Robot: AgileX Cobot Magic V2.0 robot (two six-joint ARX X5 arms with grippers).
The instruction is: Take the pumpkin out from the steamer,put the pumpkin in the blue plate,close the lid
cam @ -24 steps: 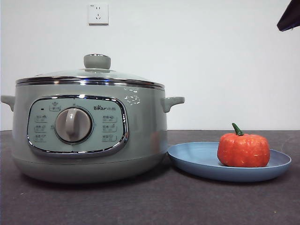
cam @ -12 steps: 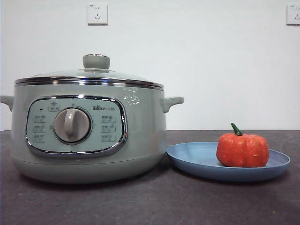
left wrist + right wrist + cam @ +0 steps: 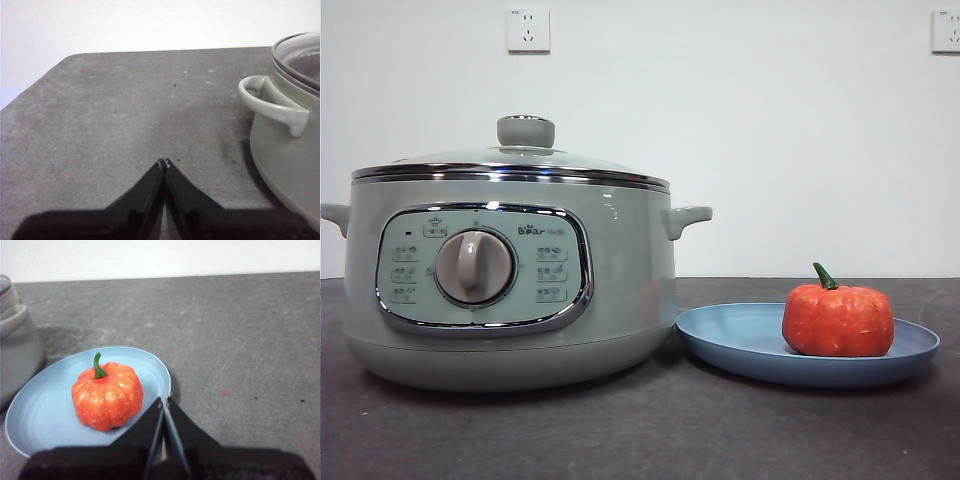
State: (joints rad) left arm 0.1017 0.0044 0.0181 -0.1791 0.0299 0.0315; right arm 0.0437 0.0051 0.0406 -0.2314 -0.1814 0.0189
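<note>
The sage-green steamer [image 3: 510, 290] stands at the left of the front view with its glass lid [image 3: 520, 160] resting shut on the chrome rim. The orange pumpkin [image 3: 838, 319] sits upright on the blue plate [image 3: 740, 340] to the steamer's right. In the right wrist view my right gripper [image 3: 164, 401] is shut and empty, just beside the plate [image 3: 45, 410] and the pumpkin [image 3: 107, 395]. In the left wrist view my left gripper [image 3: 164, 162] is shut and empty over bare table, apart from the steamer's side handle [image 3: 272, 104]. Neither arm shows in the front view.
The dark grey table [image 3: 640, 430] runs wide around both things. Two wall sockets [image 3: 528, 28] sit on the white wall behind. The table's far corner edge [image 3: 65, 57] shows in the left wrist view.
A black arm tip at the top right corner of the front view has left the picture, uncovering a wall socket. The steamer, lid, plate and pumpkin have stayed put.
</note>
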